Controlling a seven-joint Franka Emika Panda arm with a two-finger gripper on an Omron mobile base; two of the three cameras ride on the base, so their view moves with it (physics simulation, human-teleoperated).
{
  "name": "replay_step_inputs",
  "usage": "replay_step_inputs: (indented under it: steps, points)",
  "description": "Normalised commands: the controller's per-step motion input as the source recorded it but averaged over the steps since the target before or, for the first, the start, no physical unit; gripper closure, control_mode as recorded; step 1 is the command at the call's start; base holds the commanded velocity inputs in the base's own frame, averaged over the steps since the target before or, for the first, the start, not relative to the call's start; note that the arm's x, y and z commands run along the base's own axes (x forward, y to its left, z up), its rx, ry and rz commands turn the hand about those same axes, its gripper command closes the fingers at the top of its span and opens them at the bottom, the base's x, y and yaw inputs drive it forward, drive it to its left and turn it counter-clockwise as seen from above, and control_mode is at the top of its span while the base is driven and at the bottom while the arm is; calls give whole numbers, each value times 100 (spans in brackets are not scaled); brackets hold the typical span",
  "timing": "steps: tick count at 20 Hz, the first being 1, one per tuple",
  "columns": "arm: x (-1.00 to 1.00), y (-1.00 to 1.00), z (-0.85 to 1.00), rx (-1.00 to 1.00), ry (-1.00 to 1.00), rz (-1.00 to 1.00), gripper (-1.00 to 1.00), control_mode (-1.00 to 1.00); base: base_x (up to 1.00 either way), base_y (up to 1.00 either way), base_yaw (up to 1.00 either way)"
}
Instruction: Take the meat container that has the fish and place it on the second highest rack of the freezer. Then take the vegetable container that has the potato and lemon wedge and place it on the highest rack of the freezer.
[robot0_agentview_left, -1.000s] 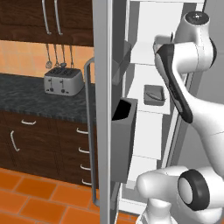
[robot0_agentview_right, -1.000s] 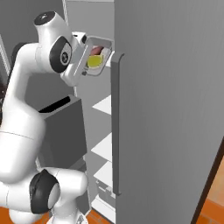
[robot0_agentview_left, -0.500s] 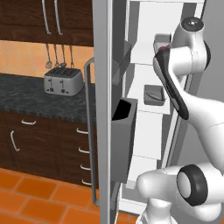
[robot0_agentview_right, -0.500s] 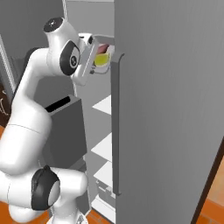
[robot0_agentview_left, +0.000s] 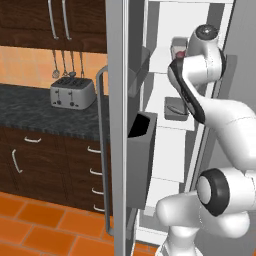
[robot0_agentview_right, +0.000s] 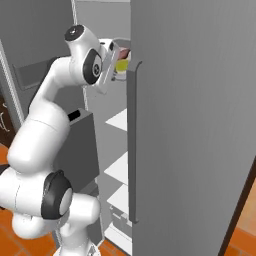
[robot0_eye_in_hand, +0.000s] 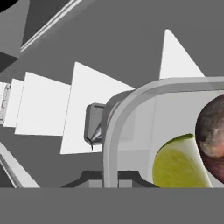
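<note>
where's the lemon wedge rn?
In the hand view, the lemon wedge lies in the vegetable container, touching the potato; in the right base view it is high in the freezer.

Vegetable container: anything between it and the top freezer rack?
Nothing visible. The gripper holds the vegetable container, with lemon wedge and potato, up at the freezer's top shelf level; the fish container sits one rack lower.

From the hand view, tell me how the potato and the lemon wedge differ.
The potato is dark reddish-brown and mottled; the lemon wedge is bright yellow-green and plain. The potato looks rounded, while the lemon wedge shows a pale flat rim along its top. The potato sits higher in view than the lemon wedge. Both lie touching in the same clear container.
</note>
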Motion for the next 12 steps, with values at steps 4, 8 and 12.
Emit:
replay_step_inputs:
  steps: [4,8,12]
  points:
    - [77,-11,0,0,0,0,100,-100,0,0,0]
    - [73,-18,0,0,0,0,100,-100,0,0,0]
    - [67,-15,-9,0,0,0,100,-100,0,0,0]
